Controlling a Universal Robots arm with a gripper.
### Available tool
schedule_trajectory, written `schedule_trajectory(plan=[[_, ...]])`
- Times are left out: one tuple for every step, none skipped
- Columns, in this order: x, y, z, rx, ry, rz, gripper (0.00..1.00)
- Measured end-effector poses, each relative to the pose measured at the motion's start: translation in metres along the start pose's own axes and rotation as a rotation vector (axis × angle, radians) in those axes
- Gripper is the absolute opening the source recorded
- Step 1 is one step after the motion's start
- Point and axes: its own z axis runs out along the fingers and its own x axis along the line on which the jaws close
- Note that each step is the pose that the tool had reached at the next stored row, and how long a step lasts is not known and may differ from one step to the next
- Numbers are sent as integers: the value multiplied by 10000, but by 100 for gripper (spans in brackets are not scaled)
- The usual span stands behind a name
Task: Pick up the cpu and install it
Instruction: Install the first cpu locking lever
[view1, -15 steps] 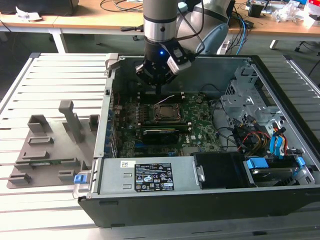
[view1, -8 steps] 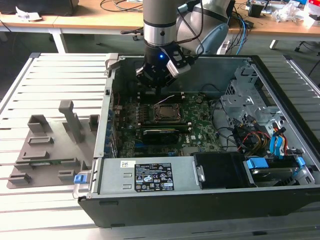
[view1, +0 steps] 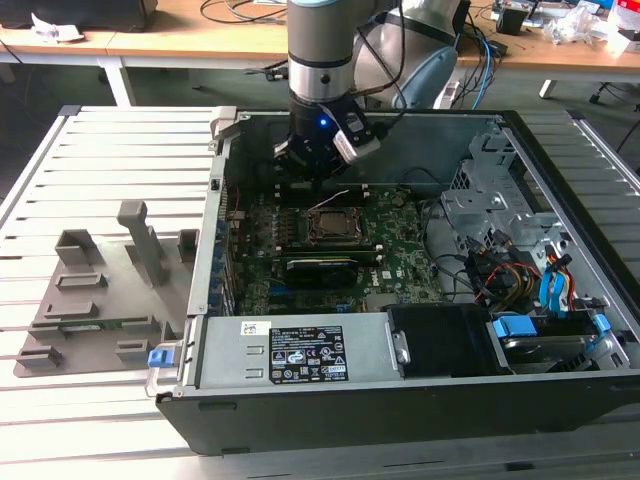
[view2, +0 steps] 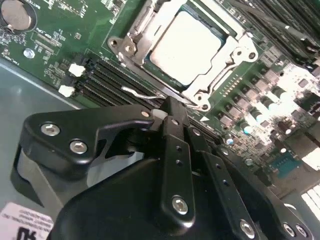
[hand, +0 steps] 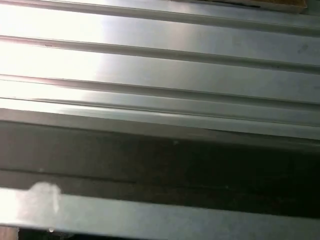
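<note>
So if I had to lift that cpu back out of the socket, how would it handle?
The cpu looks like a thin, flat, rigid square, so probably stiff and light. Its smooth metal top may be slippery, and it sits recessed inside the socket frame, leaving little edge for the gripper to catch. Flat as it is, it shouldn't roll; treat it as fragile.

My silver-grey cylindrical arm carries a black band and ends in a black wrist lit by one small blue light. My matte black metal gripper has jointed linkage fingers fastened with bright silver screws.
</note>
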Motion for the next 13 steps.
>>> schedule_trajectory(plan=[[-126,-5,78,-1,3,-87,11],[-149,-8,94,-1,4,-90,11],[-163,-9,106,-1,4,-92,11],[-175,-10,119,-1,5,-94,11],[-190,-11,135,-1,6,-97,11],[-199,-11,144,-2,6,-98,11],[-213,-12,158,-1,6,-101,11],[-225,-13,170,-1,6,-102,11],[-239,-15,180,-2,6,-101,11],[-250,-16,186,2,10,-102,11],[-260,-18,193,5,12,-103,11],[-280,-17,208,-12,-2,-104,11],[-298,-20,214,-1,11,-104,11]])
